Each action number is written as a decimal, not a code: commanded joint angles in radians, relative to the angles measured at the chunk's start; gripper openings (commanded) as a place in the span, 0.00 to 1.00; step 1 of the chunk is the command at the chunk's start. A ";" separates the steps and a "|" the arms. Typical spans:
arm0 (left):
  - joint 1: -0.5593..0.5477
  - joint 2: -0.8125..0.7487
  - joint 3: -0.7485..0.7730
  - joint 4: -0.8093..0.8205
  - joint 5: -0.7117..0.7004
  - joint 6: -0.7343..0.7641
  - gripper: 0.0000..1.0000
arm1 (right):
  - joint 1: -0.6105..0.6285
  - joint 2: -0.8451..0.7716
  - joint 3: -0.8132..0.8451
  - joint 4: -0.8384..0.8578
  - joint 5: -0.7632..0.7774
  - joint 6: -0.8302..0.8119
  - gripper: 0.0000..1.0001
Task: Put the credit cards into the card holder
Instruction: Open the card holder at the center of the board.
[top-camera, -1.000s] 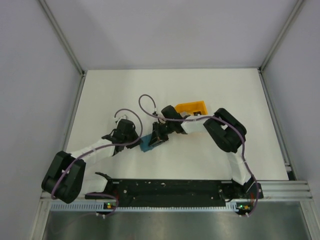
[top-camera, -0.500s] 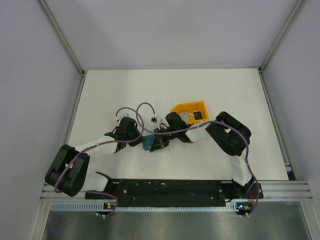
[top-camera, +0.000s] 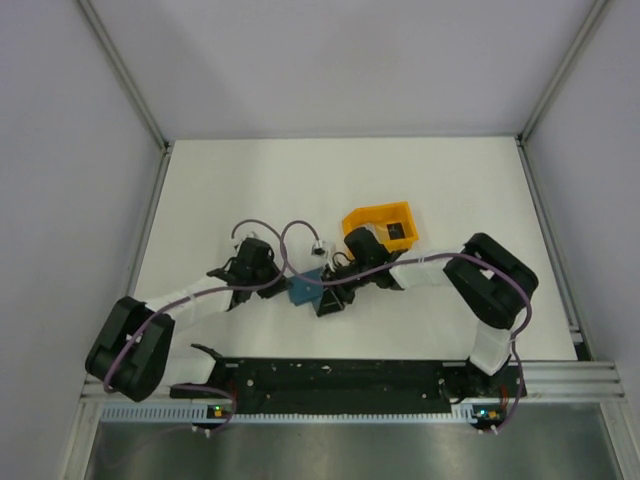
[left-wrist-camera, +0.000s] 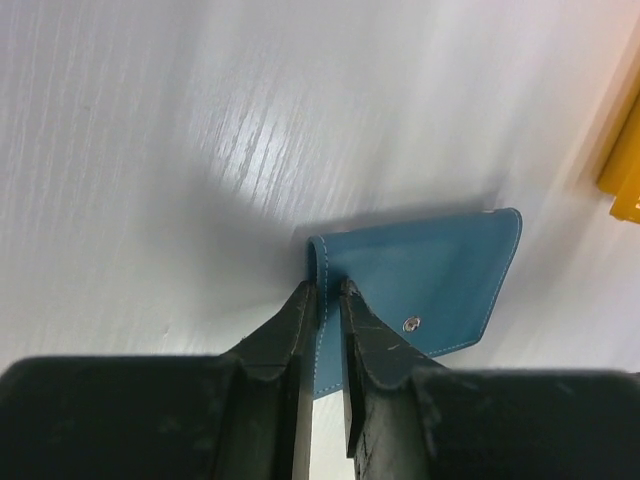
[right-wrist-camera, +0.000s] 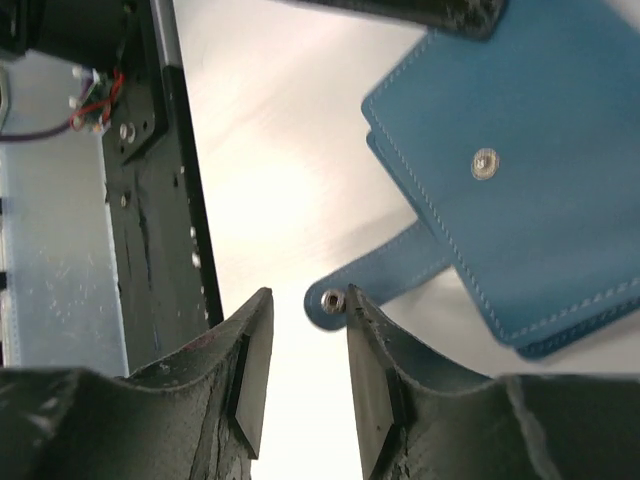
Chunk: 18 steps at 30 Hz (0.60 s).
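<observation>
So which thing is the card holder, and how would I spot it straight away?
Start at the white table and find the orange tray near its middle. Just left of the tray and nearer the front edge lies the card holder. It is a small flat teal-blue wallet with pale stitching, a metal snap and a strap, the only blue thing there.

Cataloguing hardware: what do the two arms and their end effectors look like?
Both the left arm and right arm have black joint housings, white links and looping purple cables. The left end effector and right end effector are matte black and tapered.
</observation>
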 joint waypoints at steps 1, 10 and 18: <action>-0.008 -0.058 -0.031 -0.191 -0.024 0.038 0.16 | 0.000 -0.039 -0.009 -0.207 -0.016 -0.134 0.36; -0.008 -0.196 0.064 -0.290 -0.094 0.132 0.30 | -0.031 -0.206 -0.101 -0.134 0.290 0.180 0.37; 0.011 -0.108 0.111 -0.072 -0.069 0.247 0.60 | -0.025 -0.117 -0.069 0.022 0.345 0.609 0.40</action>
